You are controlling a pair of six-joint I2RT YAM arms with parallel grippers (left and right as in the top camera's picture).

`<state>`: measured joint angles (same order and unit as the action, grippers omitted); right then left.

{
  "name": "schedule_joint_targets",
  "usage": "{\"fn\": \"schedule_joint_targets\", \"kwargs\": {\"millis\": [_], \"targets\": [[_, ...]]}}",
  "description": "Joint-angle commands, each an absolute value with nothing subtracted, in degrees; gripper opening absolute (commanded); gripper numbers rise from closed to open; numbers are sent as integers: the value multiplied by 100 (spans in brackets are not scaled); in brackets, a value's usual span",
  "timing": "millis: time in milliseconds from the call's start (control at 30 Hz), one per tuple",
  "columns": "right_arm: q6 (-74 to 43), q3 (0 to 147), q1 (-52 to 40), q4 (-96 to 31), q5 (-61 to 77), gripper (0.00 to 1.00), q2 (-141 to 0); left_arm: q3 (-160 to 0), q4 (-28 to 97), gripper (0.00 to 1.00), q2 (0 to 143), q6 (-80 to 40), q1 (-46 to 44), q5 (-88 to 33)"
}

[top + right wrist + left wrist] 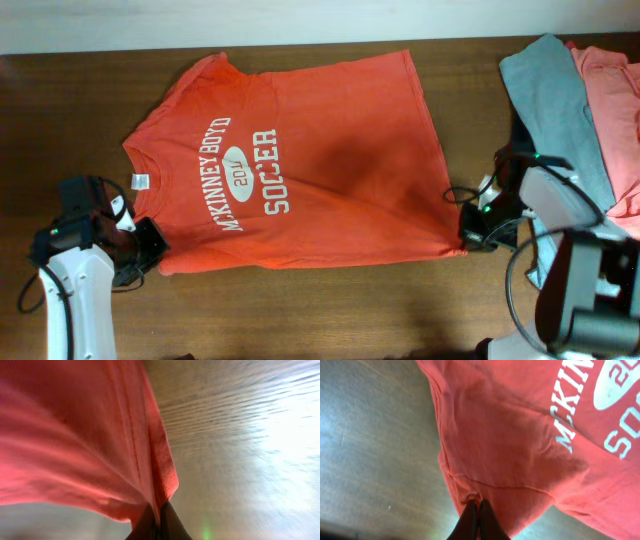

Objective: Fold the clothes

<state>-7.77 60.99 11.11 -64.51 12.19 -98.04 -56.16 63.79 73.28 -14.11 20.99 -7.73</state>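
Note:
An orange-red T-shirt [310, 160] with white "McKinney Boyd Soccer" print lies spread flat on the wooden table, collar to the left. My left gripper [150, 243] is shut on the shirt's near left sleeve edge [472, 496]; in the left wrist view its dark fingers [470, 520] pinch the hem. At the shirt's near right corner, my right gripper [468, 238] is shut on the fabric [160, 485], which bunches up between its fingertips [167, 520]. A grey shirt [556, 105] and a salmon-pink shirt [612, 100] lie at the right.
The grey and pink shirts overlap at the table's far right edge, close behind the right arm [560, 250]. The left arm [80, 290] stands at the near left corner. Bare brown tabletop [320, 310] runs along the front.

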Motion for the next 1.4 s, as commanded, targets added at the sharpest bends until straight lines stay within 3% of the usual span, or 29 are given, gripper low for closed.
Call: {"fn": "schedule_joint_targets", "kwargs": {"millis": [0,633,1367], "targets": [[-797,6641,1140,-6724,1258,4,-8943,-6112,6558,0,7091,-1188,2128,-727],[-974,6779,1138,-8311,528,4,-7229,-6547,7428,0,5940,-1063,2696,-642],[-701,6779,1127,-6154,978,4,-9266,-6547,5266,0,8237,-1083,2486,-1420]]}}
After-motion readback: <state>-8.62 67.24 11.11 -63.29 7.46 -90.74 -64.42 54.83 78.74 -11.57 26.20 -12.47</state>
